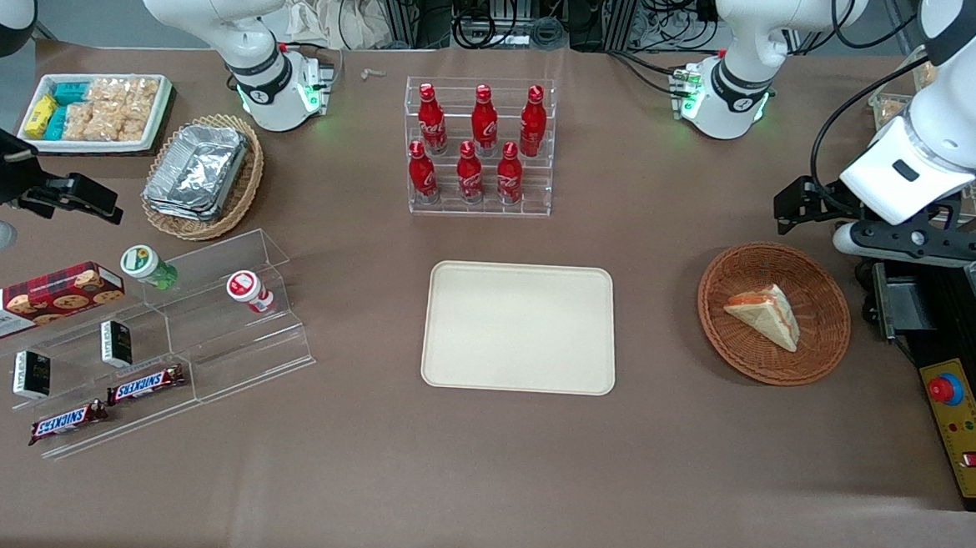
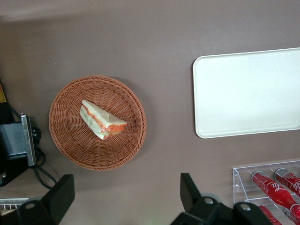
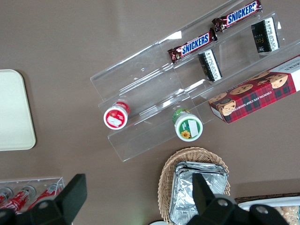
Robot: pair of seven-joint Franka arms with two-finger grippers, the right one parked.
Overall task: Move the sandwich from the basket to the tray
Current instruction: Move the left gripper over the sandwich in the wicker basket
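Tool [image 2: 126, 197] hangs spread and empty, high above the desk [image 2: 164, 42], sandwich [image 2: 102, 120] lying below it in the basket [image 2: 70, 145], tray [image 2: 248, 93] bare alongside — likely staging for a straight-down grab.

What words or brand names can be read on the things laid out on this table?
"SNICKERS": on both chocolate bars on the clear stepped stand.
"CHOCOLATE CHIP COOKIES": on the red tartan cookie box.
White script on the red bottles: too small to read.
Print on the two small dark boxes: too small.
The tool, open above the basket with the sandwich, bears no text.
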